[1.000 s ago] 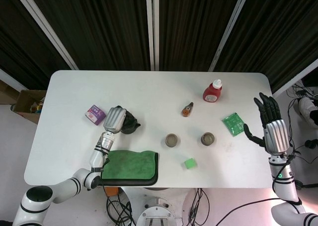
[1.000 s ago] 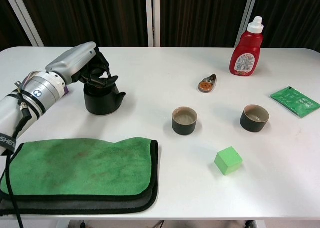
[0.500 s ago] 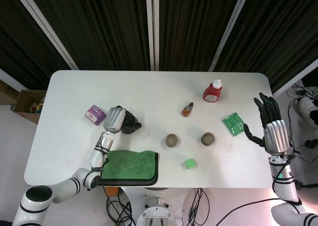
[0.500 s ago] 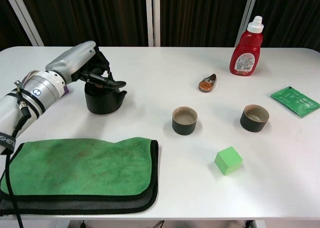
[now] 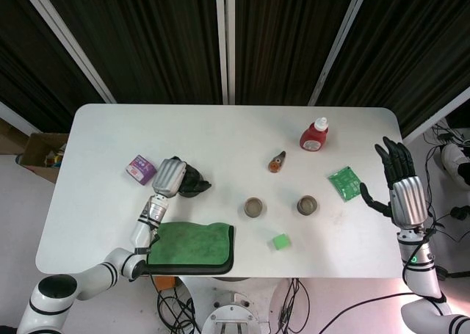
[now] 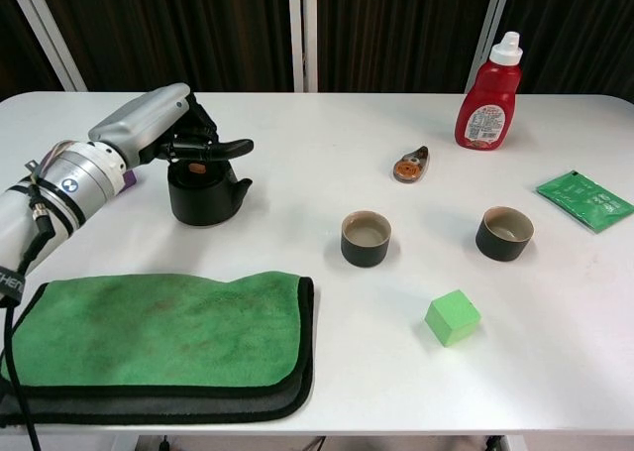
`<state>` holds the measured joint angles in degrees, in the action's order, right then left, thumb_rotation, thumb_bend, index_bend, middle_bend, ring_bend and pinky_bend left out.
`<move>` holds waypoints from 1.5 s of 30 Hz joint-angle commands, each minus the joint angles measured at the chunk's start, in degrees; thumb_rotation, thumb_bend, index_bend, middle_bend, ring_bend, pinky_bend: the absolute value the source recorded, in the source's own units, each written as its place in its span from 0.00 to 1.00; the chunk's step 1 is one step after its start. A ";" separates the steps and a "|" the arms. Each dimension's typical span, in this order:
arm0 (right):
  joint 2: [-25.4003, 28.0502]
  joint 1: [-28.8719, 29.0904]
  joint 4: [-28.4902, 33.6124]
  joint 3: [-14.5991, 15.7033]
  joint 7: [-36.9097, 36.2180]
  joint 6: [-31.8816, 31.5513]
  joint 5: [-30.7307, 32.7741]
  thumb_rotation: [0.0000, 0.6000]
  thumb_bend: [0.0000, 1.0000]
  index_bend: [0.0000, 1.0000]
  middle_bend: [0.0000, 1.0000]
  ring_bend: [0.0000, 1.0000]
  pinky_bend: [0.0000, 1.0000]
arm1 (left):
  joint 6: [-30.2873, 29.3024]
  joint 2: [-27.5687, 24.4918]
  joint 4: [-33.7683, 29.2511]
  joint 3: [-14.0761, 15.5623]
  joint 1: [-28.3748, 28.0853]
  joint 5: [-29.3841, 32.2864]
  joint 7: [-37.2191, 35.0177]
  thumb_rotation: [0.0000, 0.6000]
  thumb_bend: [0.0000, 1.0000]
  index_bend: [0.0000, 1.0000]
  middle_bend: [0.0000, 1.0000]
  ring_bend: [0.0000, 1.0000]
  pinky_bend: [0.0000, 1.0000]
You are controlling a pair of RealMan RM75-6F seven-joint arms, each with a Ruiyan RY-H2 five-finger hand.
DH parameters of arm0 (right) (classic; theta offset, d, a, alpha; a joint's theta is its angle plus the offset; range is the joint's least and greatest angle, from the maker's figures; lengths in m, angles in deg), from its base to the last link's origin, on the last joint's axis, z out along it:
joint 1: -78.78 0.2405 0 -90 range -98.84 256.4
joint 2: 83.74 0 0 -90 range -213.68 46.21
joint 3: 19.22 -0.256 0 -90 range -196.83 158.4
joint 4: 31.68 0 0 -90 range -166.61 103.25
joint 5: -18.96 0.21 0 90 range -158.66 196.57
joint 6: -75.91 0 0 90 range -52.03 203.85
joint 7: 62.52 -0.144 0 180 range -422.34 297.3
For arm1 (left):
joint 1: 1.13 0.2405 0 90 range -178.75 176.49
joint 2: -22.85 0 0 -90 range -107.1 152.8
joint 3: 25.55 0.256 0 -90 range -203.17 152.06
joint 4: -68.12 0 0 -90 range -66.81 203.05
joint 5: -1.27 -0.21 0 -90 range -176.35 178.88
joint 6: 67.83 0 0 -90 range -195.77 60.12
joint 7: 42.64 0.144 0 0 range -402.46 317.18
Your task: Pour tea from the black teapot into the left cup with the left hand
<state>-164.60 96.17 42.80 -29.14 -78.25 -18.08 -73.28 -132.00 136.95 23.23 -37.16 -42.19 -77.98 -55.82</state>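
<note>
The robot's left hand [image 6: 168, 134] sits over the round black teapot [image 6: 204, 193] at about ten o'clock on the table. A moment ago its dark fingers [image 6: 220, 148] were curled down on the teapot's top; now they stick out flat above the lid, loosened, with nothing lifted. I cannot tell if any finger is on the handle. I think the hand is trying for a better hold, so the pouring has not started. The teapot stands upright on the table, and a small purple box [image 5: 139, 168] lies just beside it. A big green folded cloth [image 6: 158, 327] lies at seven o'clock. The left cup [image 6: 366, 238], small and dark, waits near the middle, well apart from the teapot. After it come a green cube [image 6: 453, 317], a small orange thing [image 6: 410, 166], a second dark cup [image 6: 504, 233], a red sauce bottle [image 6: 487, 102] and a green packet [image 6: 584, 199]. The right hand [image 5: 400, 183] hangs past the right edge with fingers spread, holding nothing. The smooth white table [image 6: 327, 124] stands before dark curtains [image 5: 147, 33].
</note>
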 commanded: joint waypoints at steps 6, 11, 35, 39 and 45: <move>0.07 -0.02 0.03 -0.02 0.07 -0.06 -0.01 1.00 0.36 0.00 0.00 0.00 0.00 | -0.05 0.23 0.75 0.27 -0.23 -0.47 0.22 0.33 0.01 0.93 0.91 0.87 0.48; 0.08 -0.02 0.05 0.00 0.05 -0.01 0.00 1.00 0.36 0.00 0.00 0.00 0.00 | 0.16 0.17 0.75 0.49 -0.37 -0.73 0.42 0.33 0.01 0.84 0.89 0.85 0.48; 0.08 -0.12 -0.10 0.01 -0.08 0.02 0.12 1.00 0.36 0.00 0.00 0.00 0.00 | -0.68 0.25 2.14 1.17 -0.51 -1.90 0.56 0.27 0.01 0.72 0.80 0.73 0.49; 0.07 -0.11 -0.01 0.06 0.03 0.06 0.07 1.00 0.36 0.00 0.00 0.00 0.00 | -1.35 0.00 1.95 1.31 -0.46 -2.32 0.60 0.27 0.01 0.72 0.80 0.73 0.49; 0.03 -0.08 0.11 0.06 0.18 -0.01 -0.03 1.00 0.36 0.00 0.00 0.00 0.00 | -0.77 0.01 2.20 1.55 -0.52 -2.32 0.58 0.26 0.01 0.71 0.76 0.67 0.48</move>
<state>-164.57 96.09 42.92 -29.08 -78.07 -18.09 -73.31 -132.80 136.95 25.39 -35.64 -42.70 -80.30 -55.23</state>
